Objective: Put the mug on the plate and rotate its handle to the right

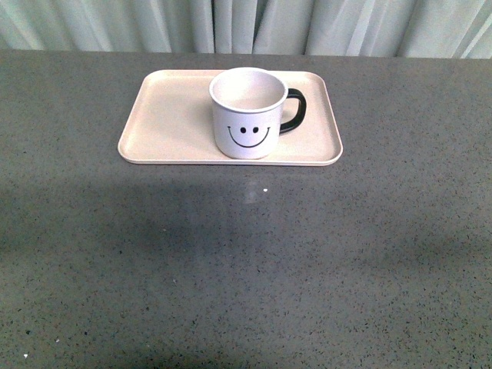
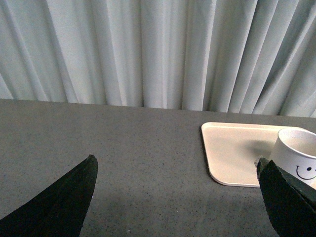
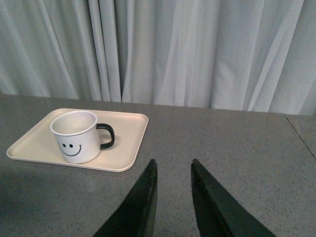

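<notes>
Mug [image 1: 247,115] stands upright on plate [image 1: 165,119], handle [image 1: 295,110] already pointing right, so task looks done; left gripper [image 2: 175,197] spread wide and empty, right gripper [image 3: 173,197] slightly parted, nothing held, both clear over table [image 1: 246,261]; next move likely only retreat.

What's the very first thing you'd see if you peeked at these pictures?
A white mug with a smiley face, standing upright on a pale pink plate toward the far side of the grey table. Its black handle sticks out to the right. Behind hangs a pale curtain.
</notes>
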